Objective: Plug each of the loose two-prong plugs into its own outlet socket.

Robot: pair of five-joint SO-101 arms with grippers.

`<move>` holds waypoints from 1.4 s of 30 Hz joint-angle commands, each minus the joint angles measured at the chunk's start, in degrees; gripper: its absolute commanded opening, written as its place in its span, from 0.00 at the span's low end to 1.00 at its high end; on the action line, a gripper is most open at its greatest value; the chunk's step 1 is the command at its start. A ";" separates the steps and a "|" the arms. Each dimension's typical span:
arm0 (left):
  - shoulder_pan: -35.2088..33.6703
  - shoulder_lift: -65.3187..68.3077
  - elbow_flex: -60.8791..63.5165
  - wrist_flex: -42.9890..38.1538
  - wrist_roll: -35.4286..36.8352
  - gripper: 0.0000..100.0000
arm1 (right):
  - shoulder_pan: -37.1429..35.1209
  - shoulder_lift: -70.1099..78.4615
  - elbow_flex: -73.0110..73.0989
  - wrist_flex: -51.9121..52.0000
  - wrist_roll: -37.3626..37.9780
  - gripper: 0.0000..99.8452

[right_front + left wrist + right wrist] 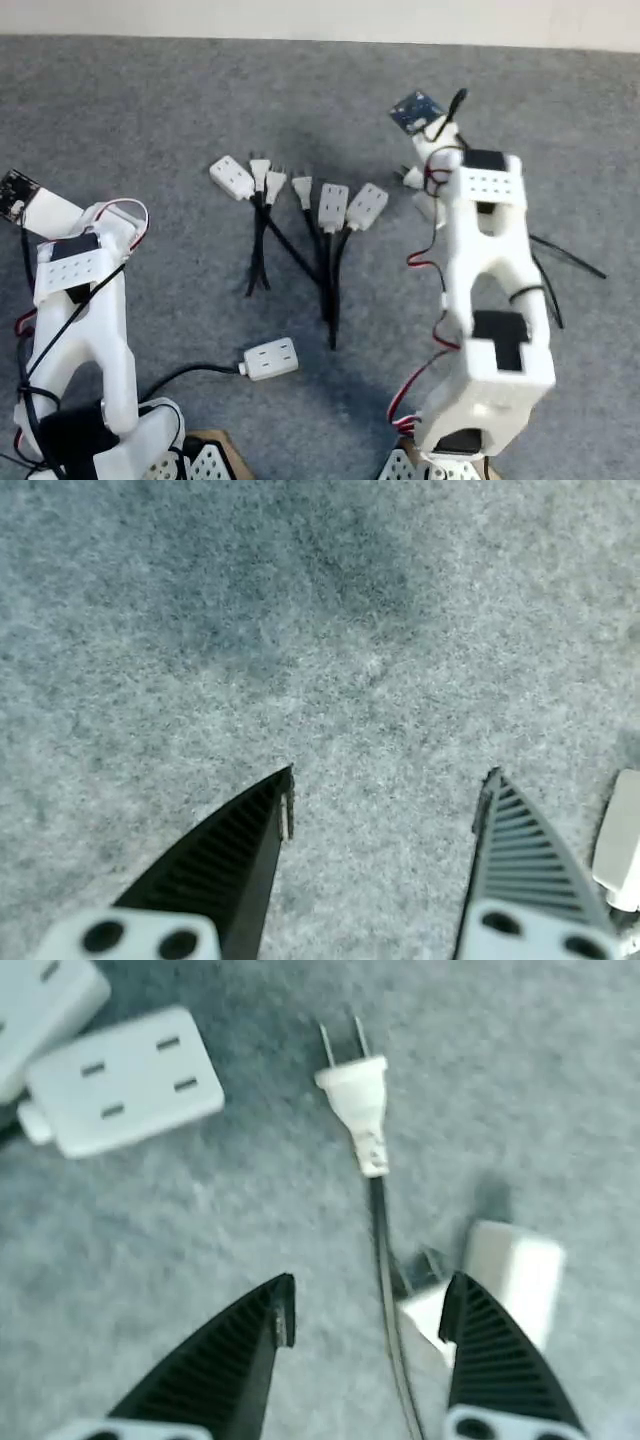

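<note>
A white two-prong plug [352, 1095] on a black cord [379, 1215] is seen beyond the part-open right gripper [370, 1295]; the left gripper [390, 777] is spread wide.

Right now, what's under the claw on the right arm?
Under the part-open right gripper lie grey carpet and a black cord leading to a white two-prong plug. A white block beside the cord is partly covered by one finger, so I cannot tell what it is.

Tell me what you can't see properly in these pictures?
High view: white pieces half hidden behind the right arm.
Left wrist view: white object cut off by the edge; unclear what it is.
Right wrist view: white block blurred, partly behind a finger; corner socket cut off.
</note>
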 commanded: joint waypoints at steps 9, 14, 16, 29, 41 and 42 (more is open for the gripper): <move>1.01 -0.66 -0.22 -0.88 -0.09 0.30 | 1.45 27.65 -29.32 -3.74 -8.09 0.23; 2.77 -0.57 -0.22 -0.88 -2.46 0.30 | -0.40 32.13 -36.18 0.40 -8.26 0.18; 2.86 -0.57 -0.13 -0.88 -4.04 0.30 | -1.10 32.40 -37.76 2.77 -8.79 0.10; 2.86 -0.66 2.07 -4.66 -4.40 0.30 | 2.42 32.40 -59.21 37.67 -8.88 0.01; 3.91 -0.66 2.07 -4.57 -4.31 0.30 | 0.48 13.76 -50.95 43.65 -11.43 0.01; 4.00 -0.66 2.07 -4.57 -4.31 0.30 | -0.31 10.51 -47.69 43.56 -12.57 0.01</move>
